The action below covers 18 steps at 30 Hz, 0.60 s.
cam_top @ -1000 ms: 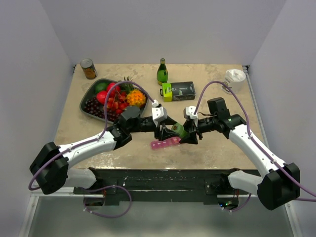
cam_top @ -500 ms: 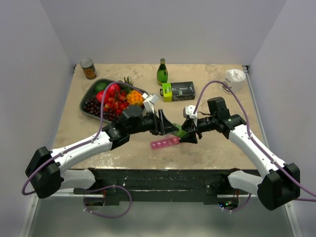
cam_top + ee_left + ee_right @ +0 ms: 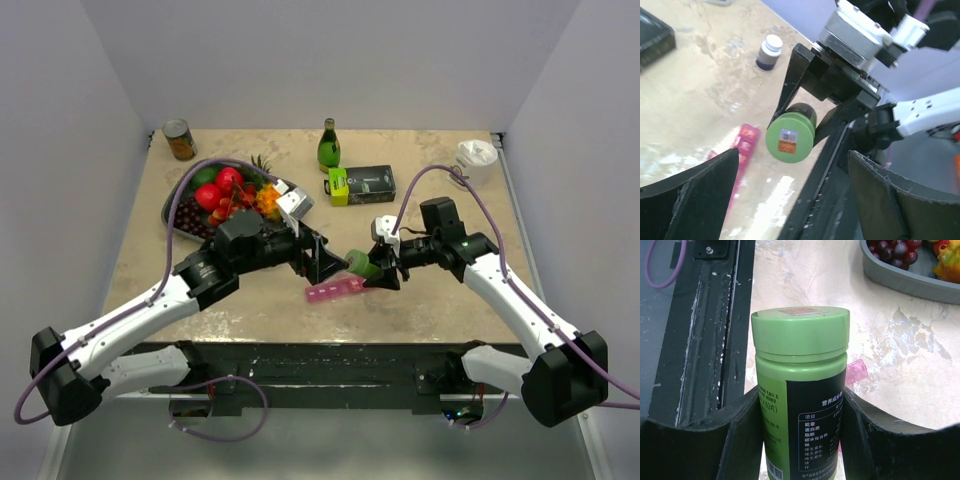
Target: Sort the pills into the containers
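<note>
Overhead view: pink pill box (image 3: 335, 291) lay flat on the desk (image 3: 450, 300), close to the near edge and about midway along it, one lid standing open. Both arms met over it. The right gripper (image 3: 383, 268) was clamped on a green pill bottle (image 3: 362, 265), lid pointing toward the left gripper (image 3: 325, 262). The pill box sat just on the near-edge side of both grippers, and neither touched it. Further back: a fruit tray (image 3: 180, 225) toward the far left corner, a can (image 3: 180, 140) at that corner, a glass bottle (image 3: 329, 146) at the far edge, a black and green box (image 3: 362, 184) just in front of it, and a white cup (image 3: 476, 158) at the far right corner.

Left wrist view: left gripper (image 3: 790, 200) stood wide open, fingers (image 3: 695, 195) well apart with nothing between them. The bottle's lid (image 3: 790, 139) faced the camera, beyond the fingertips. One end of the pill box (image 3: 742, 145) showed on the desk just beside and below the lid. Only this view gave a small dark bottle with a white cap (image 3: 769, 51), upright on the desk behind the right gripper; overhead, it could not be made out.

Right wrist view: fingers (image 3: 745, 425) pressed both sides of the bottle body (image 3: 800, 390), label readable only here. A pink corner of the pill box (image 3: 856, 371) peeked out past the bottle's side, and the tray rim (image 3: 900, 280) lay beyond
</note>
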Available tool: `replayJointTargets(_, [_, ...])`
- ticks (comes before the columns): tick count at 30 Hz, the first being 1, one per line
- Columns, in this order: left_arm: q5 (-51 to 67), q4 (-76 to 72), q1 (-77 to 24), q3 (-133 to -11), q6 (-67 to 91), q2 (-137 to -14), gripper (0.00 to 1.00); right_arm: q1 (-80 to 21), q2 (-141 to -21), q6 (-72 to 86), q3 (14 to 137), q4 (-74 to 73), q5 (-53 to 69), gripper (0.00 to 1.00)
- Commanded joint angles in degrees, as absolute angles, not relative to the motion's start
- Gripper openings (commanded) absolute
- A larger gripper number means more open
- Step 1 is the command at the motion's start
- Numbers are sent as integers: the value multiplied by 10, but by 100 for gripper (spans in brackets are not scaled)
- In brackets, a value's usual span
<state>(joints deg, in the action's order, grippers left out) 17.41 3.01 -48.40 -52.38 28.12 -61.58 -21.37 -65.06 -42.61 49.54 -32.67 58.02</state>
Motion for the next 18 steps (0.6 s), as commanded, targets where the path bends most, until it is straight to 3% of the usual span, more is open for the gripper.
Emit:
replayJointTargets(1, [163, 42, -483, -498, 96, -560, 94, -214, -640, -445, 500, -325, 601, 0])
replayJointTargets(9, [220, -126, -483, -356, -148, -449, 99, -214, -640, -454, 500, -331, 608, 0])
replayJointTargets(18, [292, -147, -483, -395, -243, -542, 100, -214, -637, -459, 499, -335, 613, 0])
